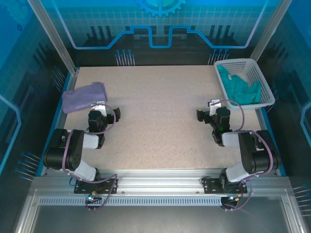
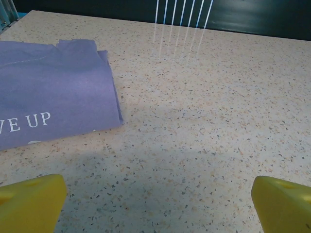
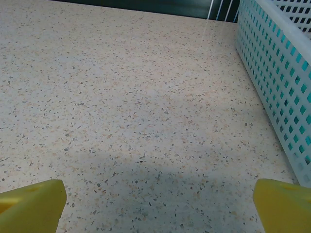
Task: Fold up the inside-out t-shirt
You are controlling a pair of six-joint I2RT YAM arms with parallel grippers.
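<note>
— What can be read here?

— One print only, on the purple garment (image 2: 53, 92): white capitals across the cloth, seen from the left wrist camera. The legible part says "VE UP".

— Is that the whole wording?

— No. The frame's left edge cuts the line short (a sliver of a stroke shows before the V, too little to name the letter). Small white marks below the capitals are too partial to read.

— And from above?

— The top camera shows the purple garment (image 1: 83, 97) with a pale line of print across it, too small to make out.
</note>
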